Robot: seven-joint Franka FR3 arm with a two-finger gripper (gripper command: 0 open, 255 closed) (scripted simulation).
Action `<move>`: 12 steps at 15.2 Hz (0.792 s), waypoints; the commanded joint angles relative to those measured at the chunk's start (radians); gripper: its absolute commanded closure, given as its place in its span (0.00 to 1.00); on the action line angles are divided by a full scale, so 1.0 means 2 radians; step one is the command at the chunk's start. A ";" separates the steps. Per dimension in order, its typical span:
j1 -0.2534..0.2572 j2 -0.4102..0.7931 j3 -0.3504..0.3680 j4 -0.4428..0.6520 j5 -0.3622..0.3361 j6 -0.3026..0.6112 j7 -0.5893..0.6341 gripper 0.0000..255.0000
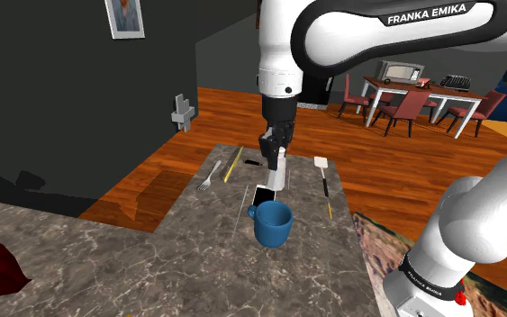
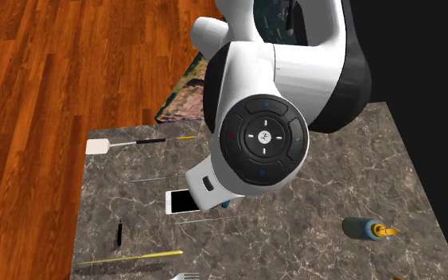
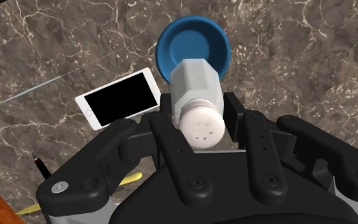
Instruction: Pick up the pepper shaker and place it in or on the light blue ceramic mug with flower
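The arm [image 1: 368,27] is reaching out, hanging its gripper [image 1: 276,158] straight down, fingers [image 3: 233,114] clasping the pepper shaker [image 3: 196,86] between them.

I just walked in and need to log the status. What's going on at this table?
The white arm's end effector is shut on a pale pepper shaker and holds it in the air over the marble table. A blue mug stands upright close below it, next to a phone lying flat. The shaker is not yet in the mug.

White arm [image 1: 283,45], "FRANKA EMIKA" lettering, black pincer [image 1: 275,158]
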 commanded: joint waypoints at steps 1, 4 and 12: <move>0.000 0.004 0.002 -0.010 0.000 0.013 0.002 1.00; 0.001 0.006 0.004 -0.028 0.000 0.034 0.002 1.00; 0.002 0.017 0.010 -0.072 -0.001 0.088 0.005 1.00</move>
